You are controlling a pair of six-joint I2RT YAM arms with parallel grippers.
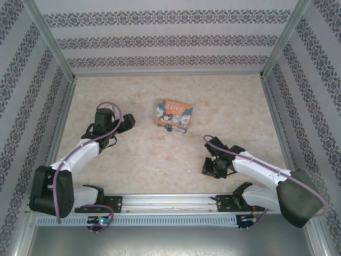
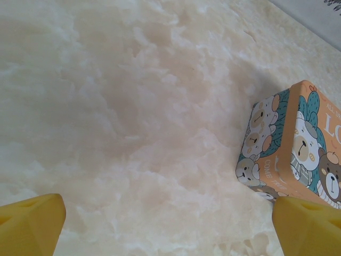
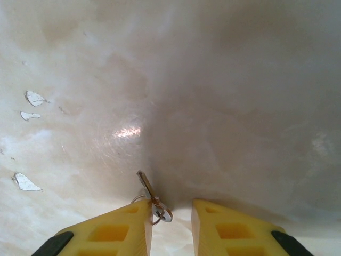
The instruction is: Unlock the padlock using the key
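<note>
Yellow-fingered right end effector (image 3: pixel 171 210), narrowly parted, straddles the tiny thin metal key (image 3: pixel 146 188) on the pale marbled table (image 3: pixel 224 96); left end effector (image 2: pixel 168 213) gapes wide

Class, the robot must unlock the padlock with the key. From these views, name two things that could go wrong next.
1. The key sits off-centre between the fingers of the open right end effector; closing might pinch its ring or skid it away.
2. The tiny padlock sits right by the tin, unheld; the open left end effector might nudge the tin instead.
</note>
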